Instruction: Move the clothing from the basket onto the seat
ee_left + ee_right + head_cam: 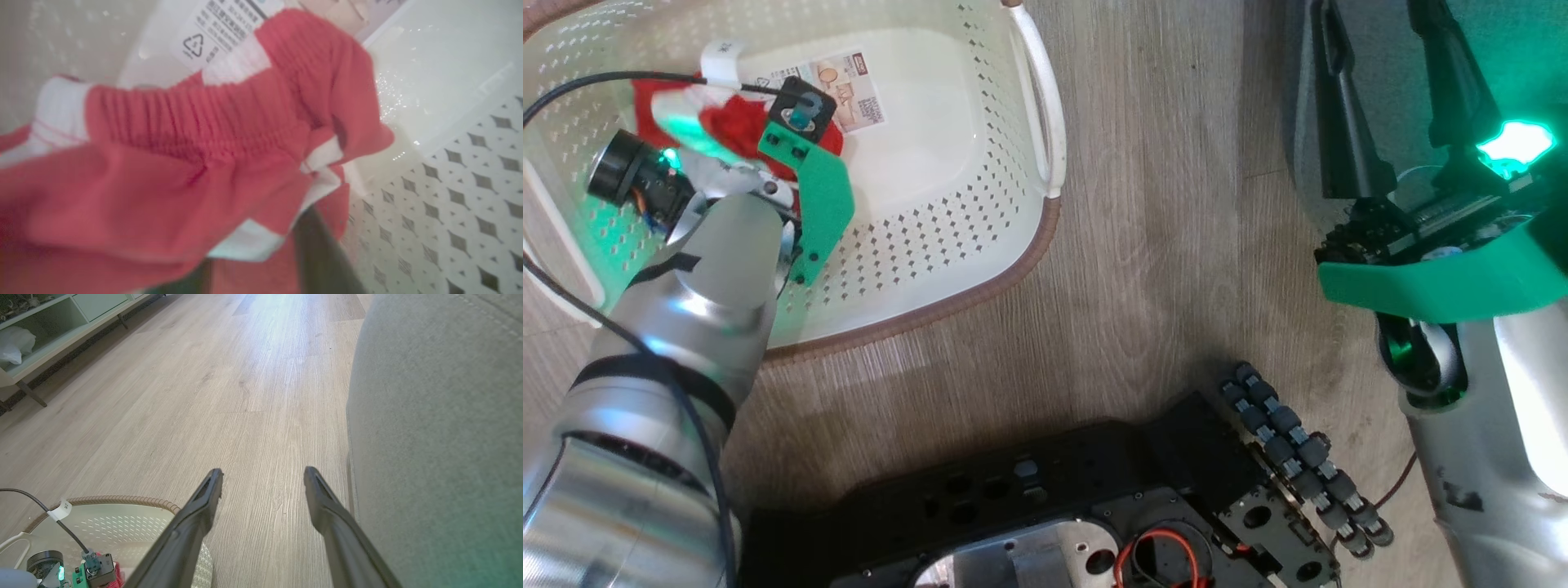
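Inside basket [915, 245]: red clothing [731, 122], left claw [261, 245] buried in it, grip unclear; right claw [263, 473] released.

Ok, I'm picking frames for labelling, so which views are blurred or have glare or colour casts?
Left wrist view: the clothing is too close, soft throughout, worst lower left. Head view: a green lamp blows out, and green light tints the basket wall. Right wrist view: sharp, pale glare on the far floor, green tint low on the seat.

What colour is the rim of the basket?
The rim is brown with a woven look, on a cream basket; the head view shows it best.
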`<state>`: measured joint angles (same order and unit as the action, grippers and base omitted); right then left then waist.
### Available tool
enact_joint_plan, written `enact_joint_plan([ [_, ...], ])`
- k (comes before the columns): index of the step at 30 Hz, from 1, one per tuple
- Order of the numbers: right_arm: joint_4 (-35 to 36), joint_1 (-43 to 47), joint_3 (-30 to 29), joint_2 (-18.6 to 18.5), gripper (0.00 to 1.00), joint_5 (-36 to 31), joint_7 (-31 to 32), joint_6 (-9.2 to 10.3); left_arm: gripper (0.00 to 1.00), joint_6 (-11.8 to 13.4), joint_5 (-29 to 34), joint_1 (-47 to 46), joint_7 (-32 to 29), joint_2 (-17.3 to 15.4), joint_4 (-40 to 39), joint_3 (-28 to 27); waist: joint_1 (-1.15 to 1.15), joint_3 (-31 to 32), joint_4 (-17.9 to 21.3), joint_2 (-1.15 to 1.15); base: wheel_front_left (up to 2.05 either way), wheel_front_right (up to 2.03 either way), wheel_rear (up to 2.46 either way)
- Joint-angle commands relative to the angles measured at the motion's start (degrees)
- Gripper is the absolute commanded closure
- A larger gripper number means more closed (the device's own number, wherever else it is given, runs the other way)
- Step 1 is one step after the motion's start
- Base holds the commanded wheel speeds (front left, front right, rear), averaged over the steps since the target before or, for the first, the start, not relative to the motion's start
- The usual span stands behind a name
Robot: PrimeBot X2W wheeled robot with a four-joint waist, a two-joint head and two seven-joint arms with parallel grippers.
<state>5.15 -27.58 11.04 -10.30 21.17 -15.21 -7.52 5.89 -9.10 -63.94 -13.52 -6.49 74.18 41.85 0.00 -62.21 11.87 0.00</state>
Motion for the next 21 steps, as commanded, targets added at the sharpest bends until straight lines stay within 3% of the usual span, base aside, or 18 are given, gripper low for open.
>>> enact_joint_plan([
  [1, -2.4, 3.9, -0.2, -0.2, 0.00, 0.7, 0.2, 0.03, 1.00, -0.7, -0.5, 1.4, -0.5, -0.8, -0.2, -0.4, 0.00, 0.1, -0.1, 0.00, 0.00, 0.00, 0.00],
  [11, -2.5, 1.5, 0.0, -0.2, 0.00, 0.4, 0.2, 0.03, 1.00, -1.4, -2.2, 1.6, 0.5, -0.6, -0.2, -0.6, 0.00, 2.2, -0.3, 0.00, 0.00, 0.00, 0.00],
  [21, -4.6, 1.9, 0.2, -0.2, 0.00, -0.6, 0.2, 0.03, 1.00, -1.9, -7.8, 7.1, 9.2, 2.1, -0.2, -4.0, 0.00, 13.6, -2.5, 0.00, 0.00, 0.00, 0.00],
])
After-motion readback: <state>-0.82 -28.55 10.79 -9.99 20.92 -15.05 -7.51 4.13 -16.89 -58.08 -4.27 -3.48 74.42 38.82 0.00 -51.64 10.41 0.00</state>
